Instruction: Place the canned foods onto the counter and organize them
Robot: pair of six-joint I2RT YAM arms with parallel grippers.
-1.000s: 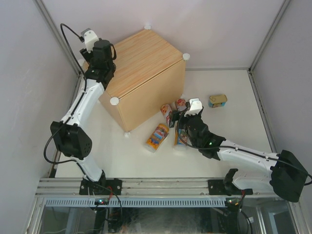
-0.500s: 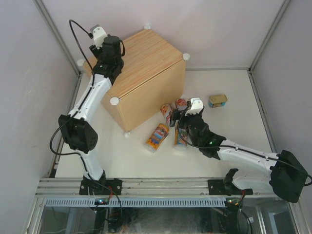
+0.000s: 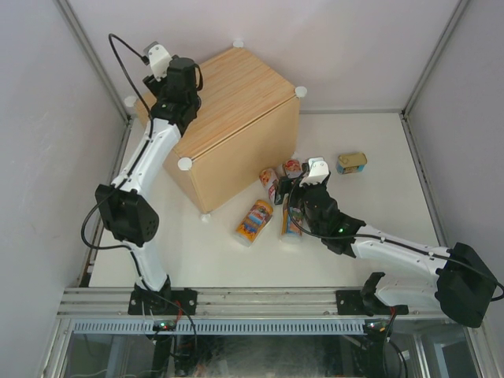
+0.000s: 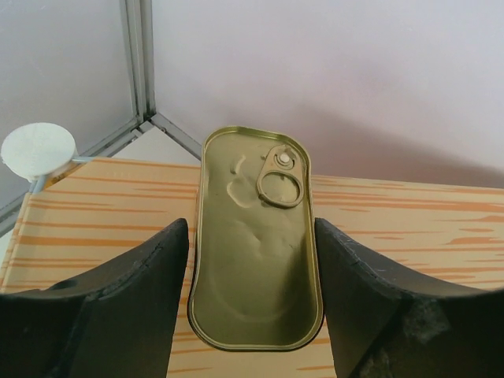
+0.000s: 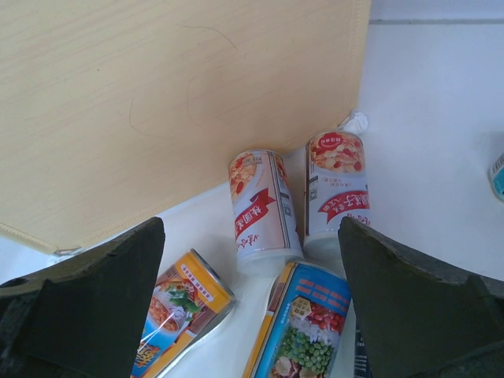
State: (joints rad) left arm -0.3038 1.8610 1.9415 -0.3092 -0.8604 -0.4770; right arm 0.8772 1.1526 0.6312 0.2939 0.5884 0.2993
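On the white table [image 3: 370,169] we see four cans lying by the right gripper [image 5: 250,260], jaws spread; beyond, the left gripper [image 4: 252,268], jaws spread, straddles a gold tin [image 4: 254,236] lying on the wooden counter [image 3: 236,102]. Grey walls enclose all; since a half-second ago, nothing has visibly moved.

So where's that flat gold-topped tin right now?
In the left wrist view, the flat gold-topped tin lies on the wooden counter, between the fingers of the left end effector, near the corner with a white knob.

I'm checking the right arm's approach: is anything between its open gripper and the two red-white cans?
Yes, a blue-labelled can. The right gripper is open, and the red-white cans lie ahead beside the counter.
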